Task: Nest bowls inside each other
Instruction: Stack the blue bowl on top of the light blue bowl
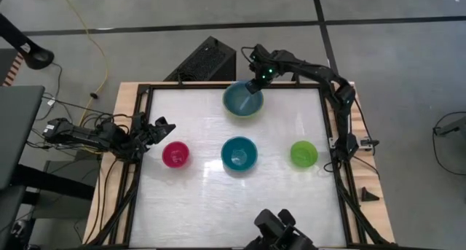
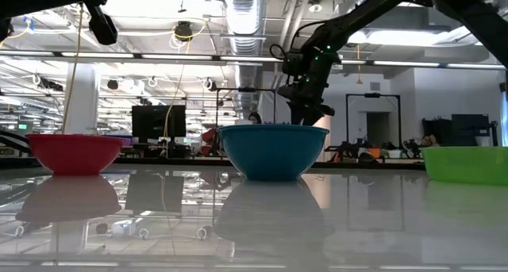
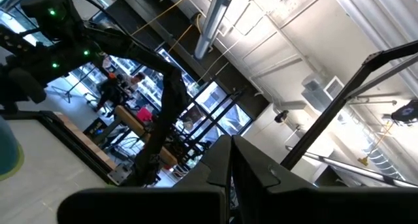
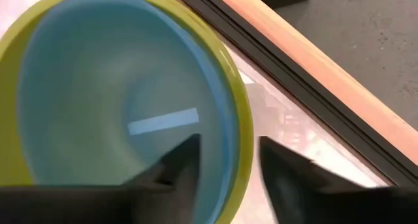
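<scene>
A light blue bowl (image 4: 117, 100) sits nested in the olive-green bowl (image 4: 243, 129) at the table's far middle (image 1: 242, 100). My right gripper (image 4: 228, 140) hangs open over their far right rim, pointing steeply down. One finger stands inside the blue bowl and one outside the green one, with a gap showing on both sides. Across the table's middle stand a pink bowl (image 1: 175, 154), a teal bowl (image 1: 239, 154) and a bright green bowl (image 1: 303, 154), each on its base. My left gripper (image 1: 156, 130) waits shut at the left edge, tilted up.
A black frame rail (image 1: 331, 144) and a wooden border (image 4: 313, 61) run around the table. A black box (image 1: 204, 60) stands beyond the far edge. A dark camera mount (image 1: 280, 232) sits at the near edge. Bare tabletop lies along the near side.
</scene>
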Motion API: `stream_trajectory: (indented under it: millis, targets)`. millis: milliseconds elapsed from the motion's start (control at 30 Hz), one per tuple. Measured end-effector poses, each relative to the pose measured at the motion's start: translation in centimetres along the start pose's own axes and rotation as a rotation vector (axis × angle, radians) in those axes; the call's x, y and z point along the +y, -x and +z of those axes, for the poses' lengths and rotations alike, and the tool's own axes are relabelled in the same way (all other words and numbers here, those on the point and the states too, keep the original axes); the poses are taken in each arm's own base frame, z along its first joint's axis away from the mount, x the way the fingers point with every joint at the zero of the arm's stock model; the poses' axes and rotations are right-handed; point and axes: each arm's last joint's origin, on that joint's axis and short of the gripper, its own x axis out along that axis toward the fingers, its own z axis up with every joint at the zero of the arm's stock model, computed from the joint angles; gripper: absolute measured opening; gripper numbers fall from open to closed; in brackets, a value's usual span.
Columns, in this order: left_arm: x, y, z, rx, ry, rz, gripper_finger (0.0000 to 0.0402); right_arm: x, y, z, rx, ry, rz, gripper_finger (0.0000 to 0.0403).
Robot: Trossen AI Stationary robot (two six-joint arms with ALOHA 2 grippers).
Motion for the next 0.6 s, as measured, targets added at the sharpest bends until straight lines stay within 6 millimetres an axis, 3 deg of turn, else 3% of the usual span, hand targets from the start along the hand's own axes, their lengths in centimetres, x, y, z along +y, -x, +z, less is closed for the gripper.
stream_trajectory:
  millis: [100,200,433,600]
  targets:
    - [0.0,0.0,0.0,0.011,0.001,-0.014,0.0000,0.1,0.6,0.0,-0.012,0.002,0.007,0.0267]
    - [0.1,0.0,-0.4,0.063,0.026,-0.024,0.0000,1.0,2.5,0.0,-0.051,0.021,0.044,0.0299]
    - [1.2,0.2,-2.1,0.255,0.122,0.068,0.0000,5.3,9.8,-1.8,-0.179,0.129,0.116,0.0298]
    - [1.4,0.0,-2.3,0.246,0.072,0.094,0.0000,9.9,12.2,-5.2,-0.084,0.202,0.201,0.0292]
